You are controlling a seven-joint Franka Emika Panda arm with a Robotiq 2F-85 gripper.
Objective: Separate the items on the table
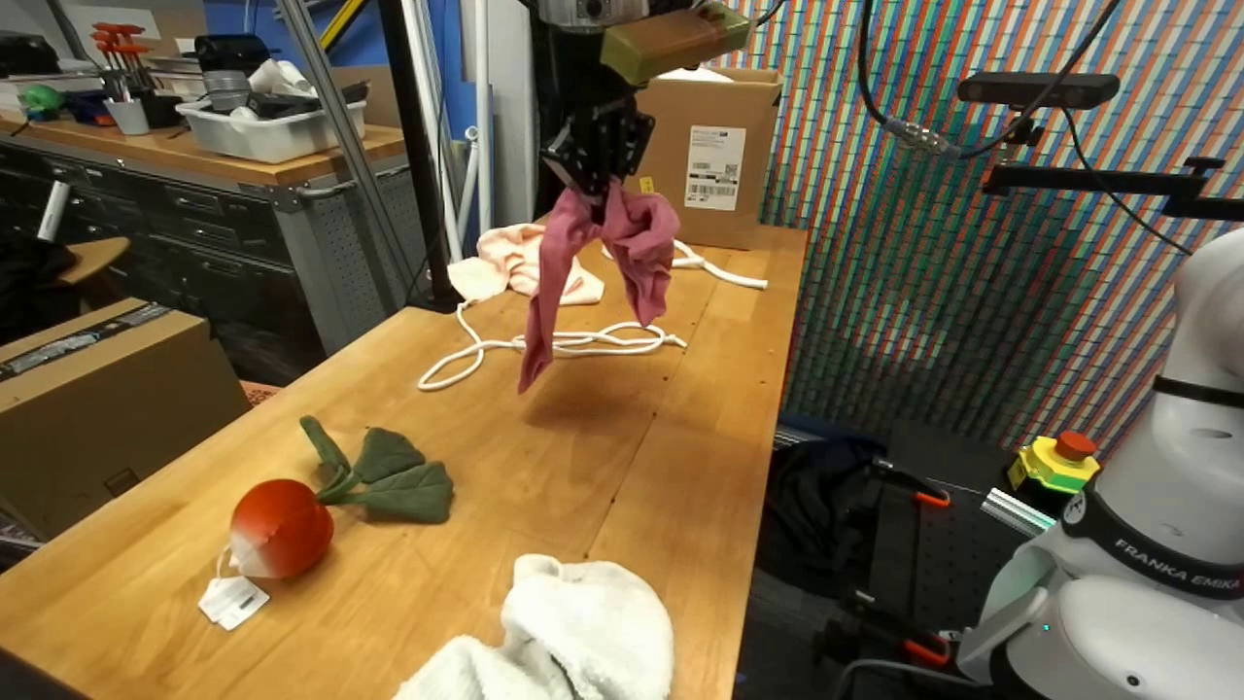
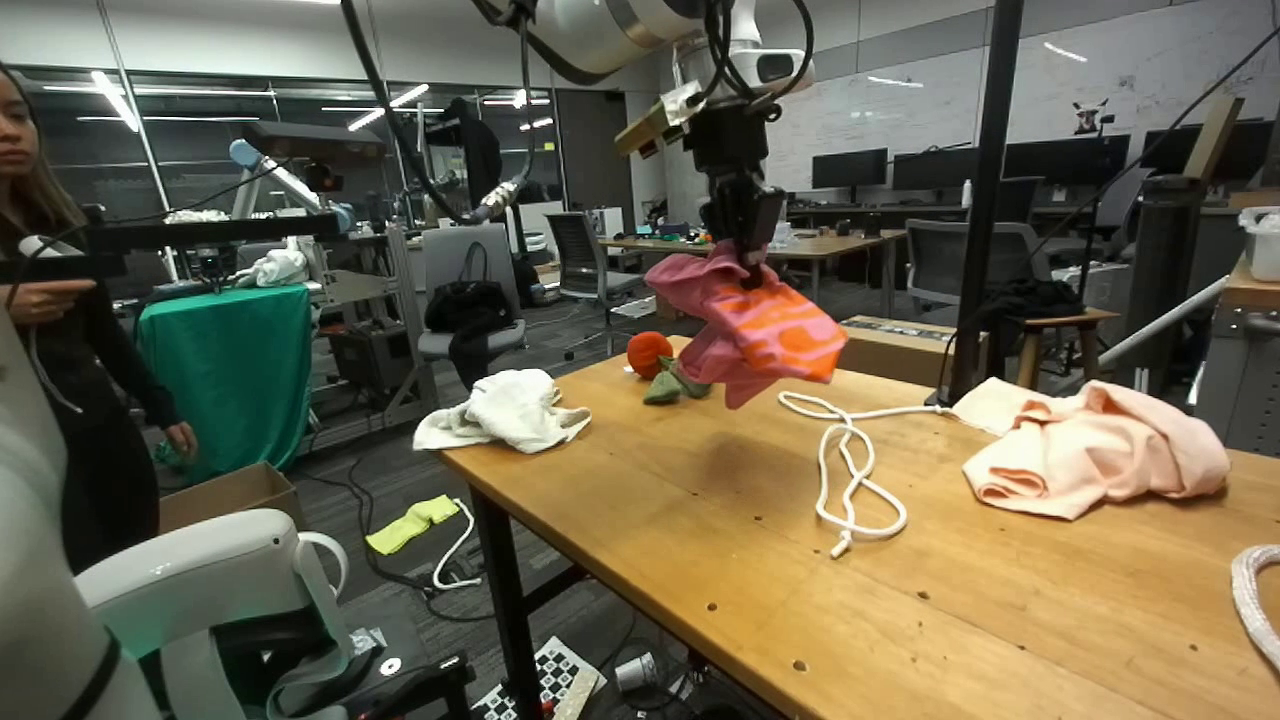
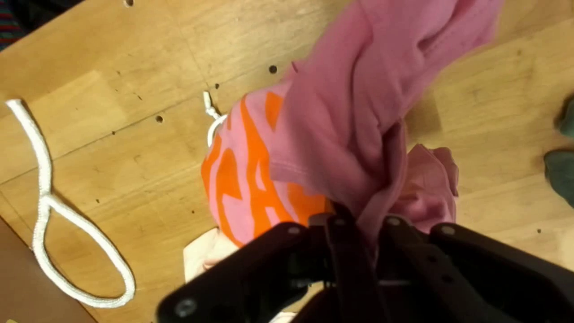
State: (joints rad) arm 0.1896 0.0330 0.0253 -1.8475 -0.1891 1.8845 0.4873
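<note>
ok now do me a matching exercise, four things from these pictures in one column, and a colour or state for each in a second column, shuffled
1. towel
2. ball toy
3. cloth in the gripper
4. cardboard box at the far end of the table in an exterior view

A. brown, with a printed white label
B. pink and orange, hanging above the table
C. white, lying rumpled
D. red, with green leaves

Pairs: 1-C; 2-D; 3-B; 4-A
</note>
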